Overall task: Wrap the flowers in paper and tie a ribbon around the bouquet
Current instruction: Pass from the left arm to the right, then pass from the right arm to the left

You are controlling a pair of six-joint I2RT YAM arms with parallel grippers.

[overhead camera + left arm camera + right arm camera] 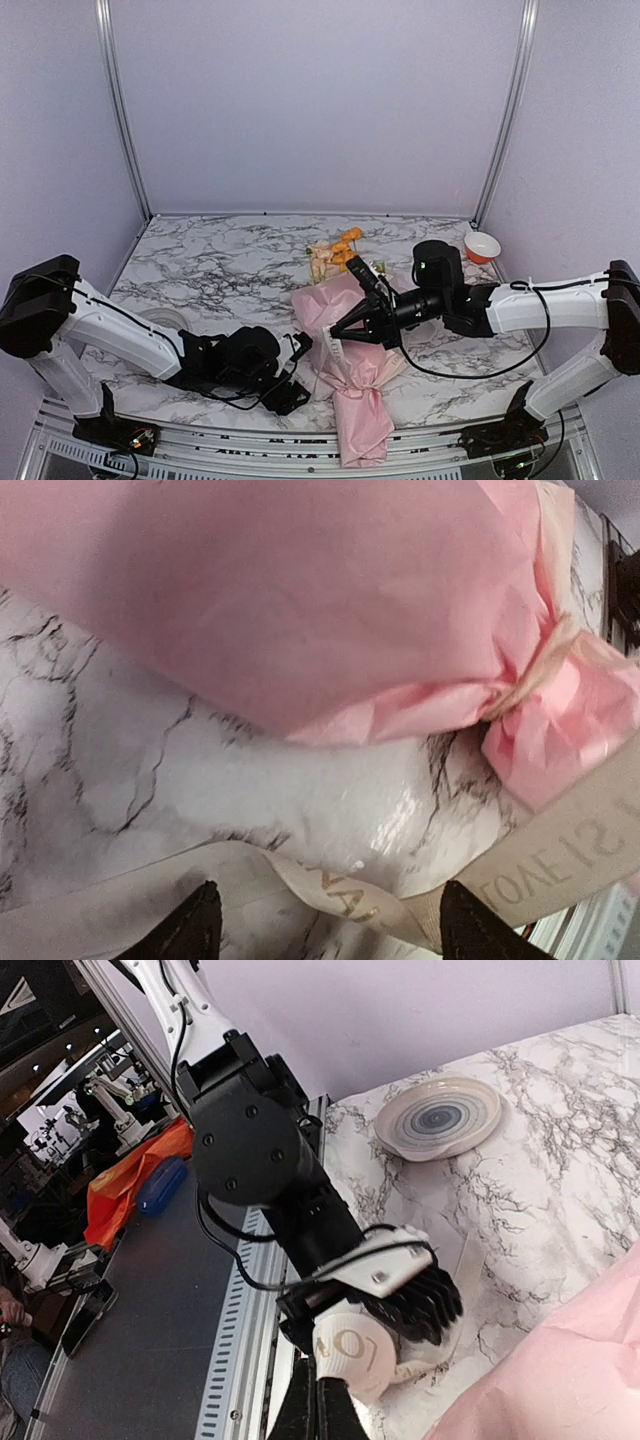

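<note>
One limp, slippery ribbon (560,852) cinches the light, crushable bouquet (358,390) lying on the surface (220,270) between the arms (probably best pinched flat near its end); left jaws released astride it, right jaws clenched on it

Pink-paper bouquet (352,385) lies flat, orange flowers (338,252) at far end, cream ribbon (570,855) cinching it.

even, soft light, faint shadows; paper (300,610) blurred near left wrist lens; glare on table (385,815).
</note>
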